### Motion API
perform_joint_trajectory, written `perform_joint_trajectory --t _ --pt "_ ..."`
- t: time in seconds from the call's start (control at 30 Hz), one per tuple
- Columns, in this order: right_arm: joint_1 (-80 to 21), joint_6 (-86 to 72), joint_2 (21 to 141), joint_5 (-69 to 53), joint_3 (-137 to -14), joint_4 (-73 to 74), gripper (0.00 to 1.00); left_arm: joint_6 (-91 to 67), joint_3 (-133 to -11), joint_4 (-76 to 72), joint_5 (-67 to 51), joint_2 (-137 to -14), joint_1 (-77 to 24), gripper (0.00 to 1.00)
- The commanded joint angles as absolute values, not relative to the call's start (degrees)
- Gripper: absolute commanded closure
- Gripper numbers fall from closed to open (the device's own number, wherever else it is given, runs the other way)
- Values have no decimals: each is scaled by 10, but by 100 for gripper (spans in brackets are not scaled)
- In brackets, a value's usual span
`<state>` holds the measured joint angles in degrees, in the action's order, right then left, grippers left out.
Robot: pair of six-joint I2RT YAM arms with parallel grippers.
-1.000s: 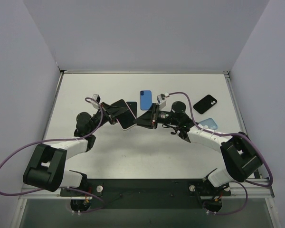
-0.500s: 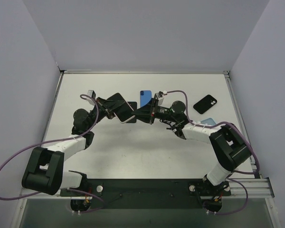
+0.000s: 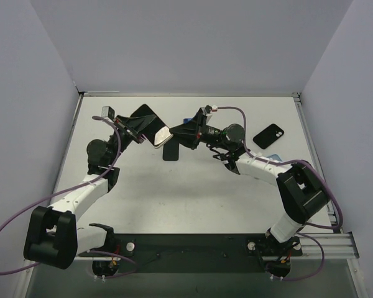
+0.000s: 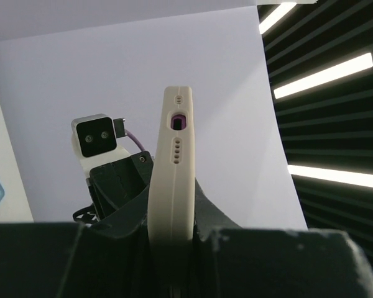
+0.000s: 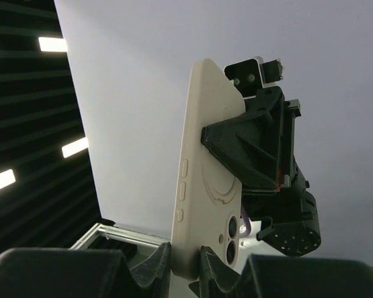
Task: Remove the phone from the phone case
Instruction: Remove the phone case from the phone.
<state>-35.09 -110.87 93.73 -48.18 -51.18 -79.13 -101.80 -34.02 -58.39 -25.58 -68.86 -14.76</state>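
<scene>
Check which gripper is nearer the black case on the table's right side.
Right. The right gripper is left of the black case; the left gripper sits farther left.

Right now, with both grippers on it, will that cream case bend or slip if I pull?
The case looks like matte soft rubber, so its rim probably flexes rather than cracks. That finish likely resists slipping in the left gripper and right gripper. With the phone inside, it is probably stiff.
</scene>
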Motion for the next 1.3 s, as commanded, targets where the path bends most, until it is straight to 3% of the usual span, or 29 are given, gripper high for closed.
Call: perform_joint_trajectory --t 0.0,0.27,1.27 --pt "-358 -1180 947 -403 -543 -954 100 -1081 -416 -762 -255 -657 -159 100" --pt "-363 -1222 953 -365 -609 -954 100 -1109 -448 -804 -230 -668 -159 100" --pt "-423 -1244 1025 -323 -659 -954 100 -1143 -526 -808 -205 -628 -159 100"
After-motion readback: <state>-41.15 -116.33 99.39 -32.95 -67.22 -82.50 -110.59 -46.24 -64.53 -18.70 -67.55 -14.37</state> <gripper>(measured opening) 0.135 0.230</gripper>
